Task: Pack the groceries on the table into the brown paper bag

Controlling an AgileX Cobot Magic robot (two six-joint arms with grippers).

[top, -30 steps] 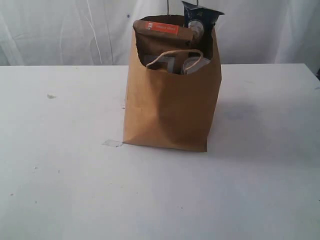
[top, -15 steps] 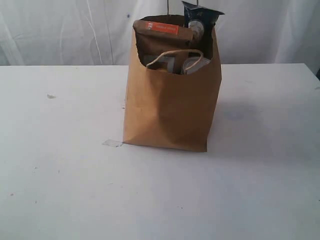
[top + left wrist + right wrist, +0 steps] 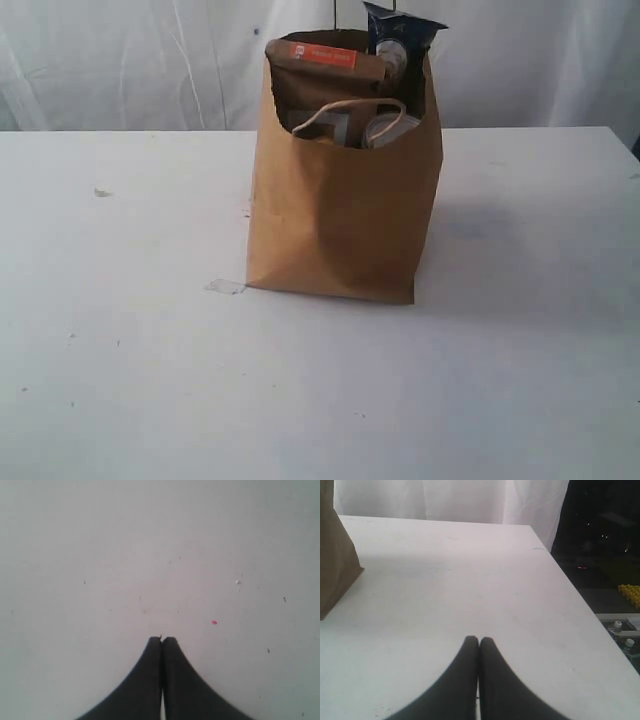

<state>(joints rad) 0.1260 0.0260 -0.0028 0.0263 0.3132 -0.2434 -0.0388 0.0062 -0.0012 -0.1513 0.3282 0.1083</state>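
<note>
Left gripper (image 3: 161,640) is pressed shut on nothing above the bare white table (image 3: 100,555), seen only in its own wrist view, with a red speck (image 3: 214,622) nearby. Right gripper (image 3: 479,640) is likewise closed and empty, well apart from the brown paper bag (image 3: 335,555). Only the exterior view looks into the upright bag. The brown pouch with orange label (image 3: 325,58) and the spaghetti packet (image 3: 400,35) stick out above the rim. A round silvery top (image 3: 390,128) sits lower, behind the loop handle (image 3: 345,108). A tape scrap (image 3: 225,287) lies by the bag's corner.

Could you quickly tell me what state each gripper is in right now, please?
Left gripper: closed, holding nothing.
Right gripper: closed, holding nothing.
</note>
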